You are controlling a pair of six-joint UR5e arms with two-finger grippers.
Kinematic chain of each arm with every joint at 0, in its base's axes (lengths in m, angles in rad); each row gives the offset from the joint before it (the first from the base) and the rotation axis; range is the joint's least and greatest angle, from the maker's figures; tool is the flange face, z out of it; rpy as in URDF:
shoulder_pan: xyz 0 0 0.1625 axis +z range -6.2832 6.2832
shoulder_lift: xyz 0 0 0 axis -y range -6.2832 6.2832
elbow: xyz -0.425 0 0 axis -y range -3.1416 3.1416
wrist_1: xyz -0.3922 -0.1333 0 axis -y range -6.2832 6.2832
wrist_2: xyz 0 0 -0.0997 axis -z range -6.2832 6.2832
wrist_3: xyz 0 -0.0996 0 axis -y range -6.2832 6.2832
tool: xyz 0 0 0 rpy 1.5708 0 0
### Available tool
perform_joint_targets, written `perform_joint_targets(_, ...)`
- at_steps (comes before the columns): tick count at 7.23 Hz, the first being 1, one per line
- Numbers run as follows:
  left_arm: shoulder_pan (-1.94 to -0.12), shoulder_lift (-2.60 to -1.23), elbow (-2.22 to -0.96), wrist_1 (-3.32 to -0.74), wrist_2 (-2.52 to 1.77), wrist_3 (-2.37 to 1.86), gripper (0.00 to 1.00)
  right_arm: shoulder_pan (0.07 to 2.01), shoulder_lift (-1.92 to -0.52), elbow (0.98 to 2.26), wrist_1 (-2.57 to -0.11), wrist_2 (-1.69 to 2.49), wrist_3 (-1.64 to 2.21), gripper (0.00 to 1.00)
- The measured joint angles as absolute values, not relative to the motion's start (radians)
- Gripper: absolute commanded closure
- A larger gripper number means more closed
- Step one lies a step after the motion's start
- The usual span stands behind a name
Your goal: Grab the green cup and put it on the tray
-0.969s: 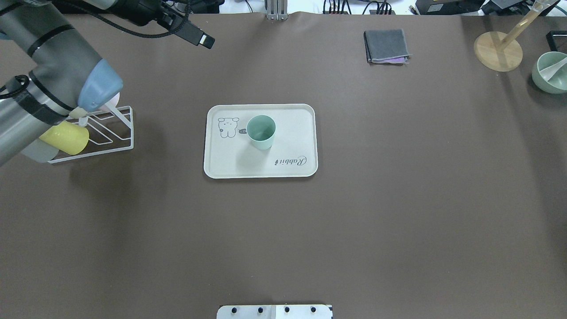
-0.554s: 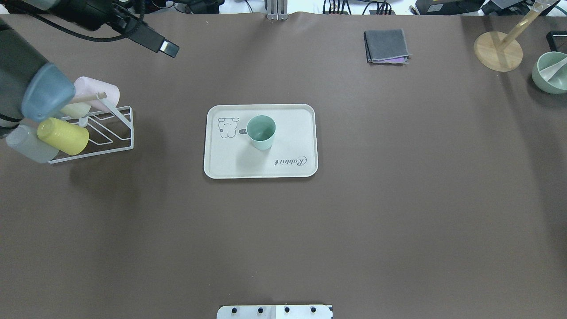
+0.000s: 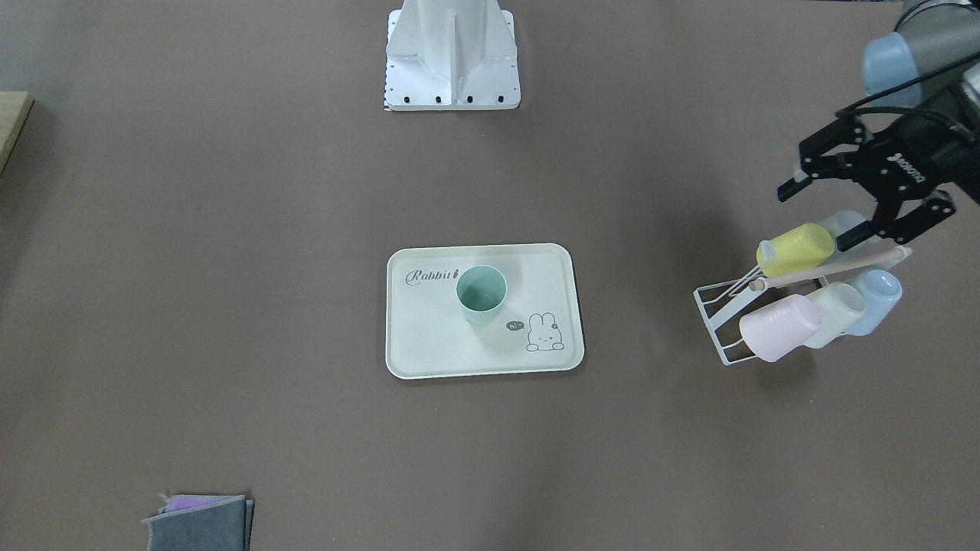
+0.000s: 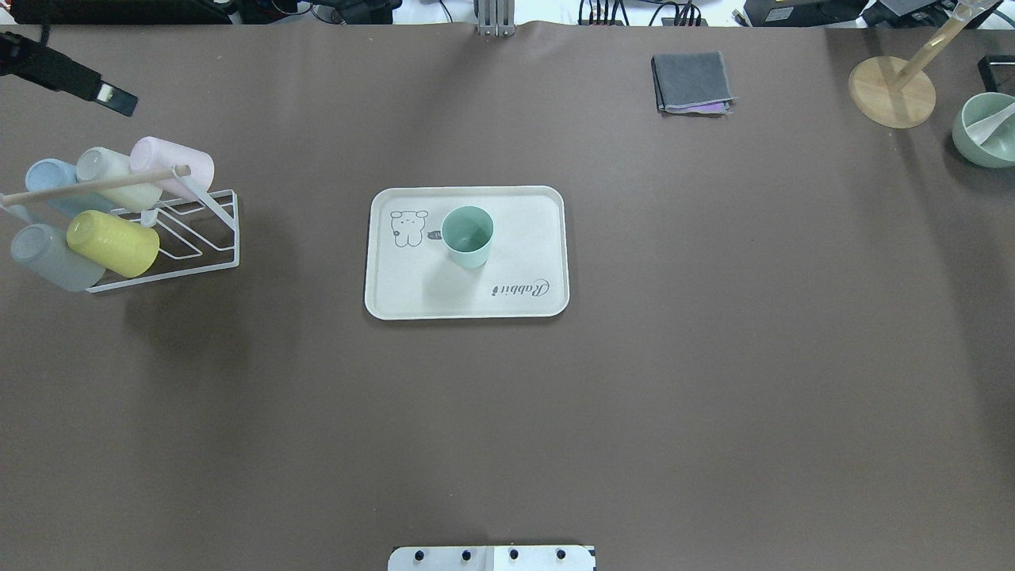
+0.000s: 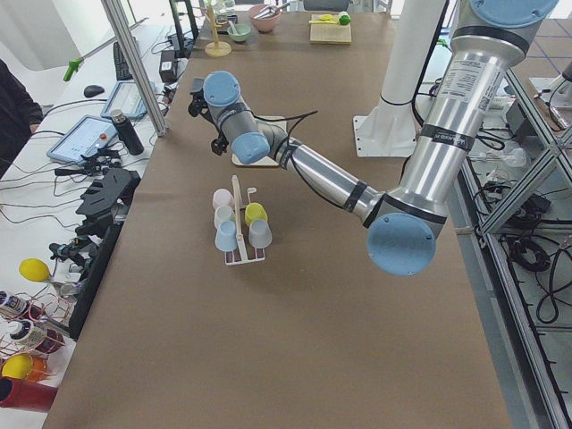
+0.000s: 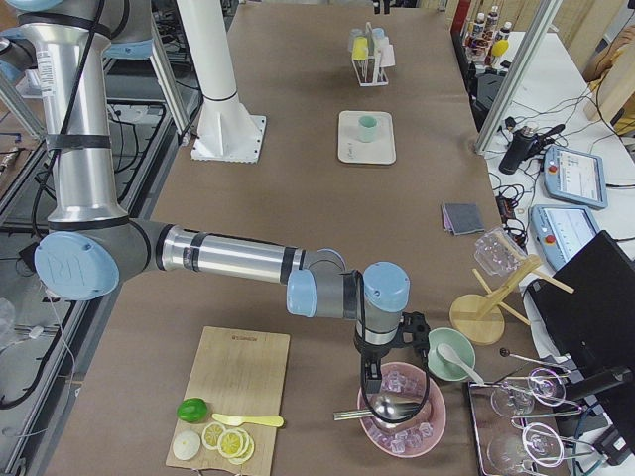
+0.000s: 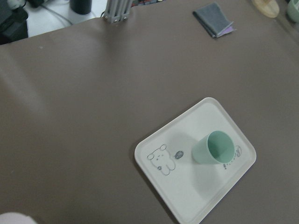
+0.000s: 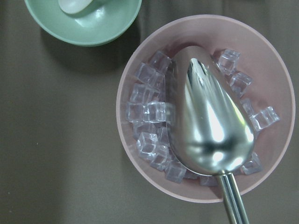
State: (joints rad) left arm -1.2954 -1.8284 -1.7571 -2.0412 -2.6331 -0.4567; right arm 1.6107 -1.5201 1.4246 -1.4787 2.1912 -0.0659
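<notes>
The green cup (image 3: pixel 481 293) (image 4: pixel 467 235) (image 7: pixel 213 148) stands upright on the cream tray (image 3: pixel 429 352) (image 4: pixel 396 293) (image 7: pixel 187 205), near its middle, with nothing touching it. My left gripper (image 3: pixel 815 216) hangs open and empty far from the tray, above the cup rack's back side. In the overhead view only one of its fingers (image 4: pixel 115 97) shows at the far left edge. My right gripper (image 6: pixel 380 377) appears only in the exterior right view, over a pink bowl of ice, and it is open.
A white wire rack (image 3: pixel 723 321) (image 4: pixel 198 238) holds several pastel cups lying on their sides. A folded grey cloth (image 4: pixel 692 82), a wooden stand (image 4: pixel 892 91) and a green bowl (image 4: pixel 986 128) sit at the far right. A metal scoop (image 8: pixel 210 112) rests in the ice bowl (image 8: pixel 135 186).
My left arm has pulled back to the left and out of most of the overhead view, uncovering the cup rack. The green cup and tray have not moved.
</notes>
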Motion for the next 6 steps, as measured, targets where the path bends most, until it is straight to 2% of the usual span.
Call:
perform_joint_targets(2, -1.365, -1.666, -1.726, -2.041, -2.659, -0.424, 0.02, 1.611, -1.520, 1.424, -1.478, 2.191, -0.066, 0.00)
perform_joint_targets(6, -1.437, -1.553, -1.683, -1.976, -2.539, -0.240, 0.02, 1.611, -1.522, 1.430, -1.477, 2.189, -0.065, 0.00)
